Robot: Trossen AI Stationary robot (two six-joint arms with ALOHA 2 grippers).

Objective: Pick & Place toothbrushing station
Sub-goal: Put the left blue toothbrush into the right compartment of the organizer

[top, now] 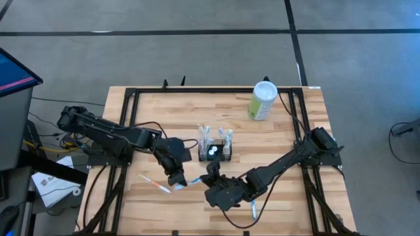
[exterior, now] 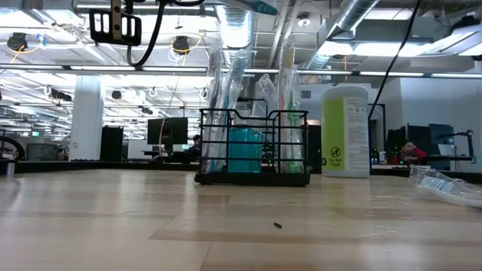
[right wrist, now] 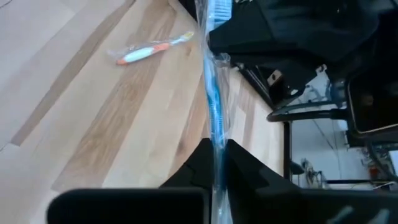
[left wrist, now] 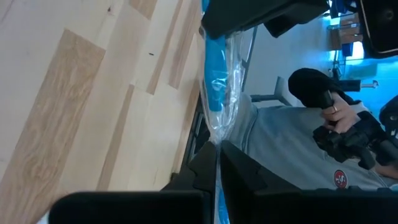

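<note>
Orange-handled wrapped toothbrush (top: 156, 185) lies loose on the table (top: 275, 141) at the near-left. Just right of it, left gripper (top: 180, 181) is clamped on one end of a blue toothbrush in clear wrap (top: 195, 179); right gripper (top: 211, 178) has its fingers pinched on the other end, so the brush spans between both, lifted off the wood. Toothbrushing station (top: 215, 149) sits mid-table just behind the two grippers, upright, already holding several wrapped brushes and a teal item. Pale-green canister (top: 263, 101) stands at the far right edge, well apart. Another wrapped brush (top: 253, 210) lies near the right arm's forearm.
</note>
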